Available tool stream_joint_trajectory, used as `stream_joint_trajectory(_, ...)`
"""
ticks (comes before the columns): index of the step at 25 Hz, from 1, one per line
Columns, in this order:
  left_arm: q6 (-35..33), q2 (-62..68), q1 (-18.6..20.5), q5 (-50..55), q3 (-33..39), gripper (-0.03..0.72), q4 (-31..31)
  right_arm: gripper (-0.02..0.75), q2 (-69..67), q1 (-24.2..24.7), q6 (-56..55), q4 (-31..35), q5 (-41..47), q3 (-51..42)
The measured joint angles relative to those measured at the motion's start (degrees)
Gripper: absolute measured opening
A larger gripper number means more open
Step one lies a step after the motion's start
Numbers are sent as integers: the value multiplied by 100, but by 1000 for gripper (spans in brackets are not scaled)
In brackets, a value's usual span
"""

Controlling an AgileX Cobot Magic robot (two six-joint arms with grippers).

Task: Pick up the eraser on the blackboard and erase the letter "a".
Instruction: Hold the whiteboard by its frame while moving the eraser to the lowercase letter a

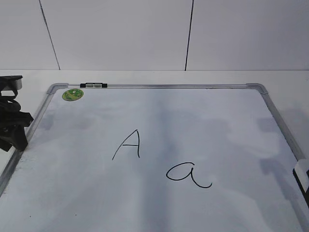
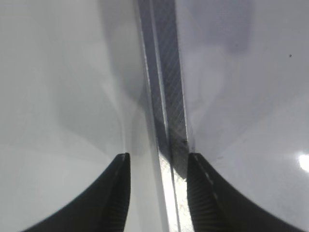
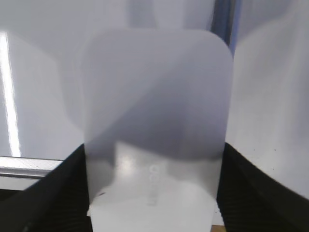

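Note:
The blackboard (image 1: 227, 121) is a white board with a grey frame, lying flat. The cursive letter "a" (image 1: 187, 174) is written right of centre, towards the front. The eraser (image 3: 154, 106) is a white rounded block with faint grey print; it fills the space between my right gripper's (image 3: 153, 147) jaws, which press on its two sides. In the exterior view only a corner of the eraser (image 1: 301, 171) shows at the right edge, over the board's frame. My left gripper (image 2: 157, 159) is open and empty, straddling the board's left frame (image 2: 166, 96); it also shows in the exterior view (image 1: 12, 128).
A capital "A" (image 1: 128, 144) is written left of the "a". A green sticker (image 1: 72, 94) sits in the far left corner and a black-and-silver clip (image 1: 93, 85) on the far frame. White wall panels stand behind the table.

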State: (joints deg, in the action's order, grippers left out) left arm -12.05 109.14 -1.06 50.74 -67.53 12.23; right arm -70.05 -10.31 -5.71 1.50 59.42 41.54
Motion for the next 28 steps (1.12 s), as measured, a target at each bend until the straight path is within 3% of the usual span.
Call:
stream_joint_trajectory(17,-13,123,0,-55,-55,251,-4,565,0,0,0,0,0,0)
stream_joint_trajectory(24,-13,123,0,-10,-59,92,59,565,4,0,0,0,0,0)
stream_joint_trajectory(28,-13,123,0,-10,-59,67,68,565,4,0,0,0,0,0)
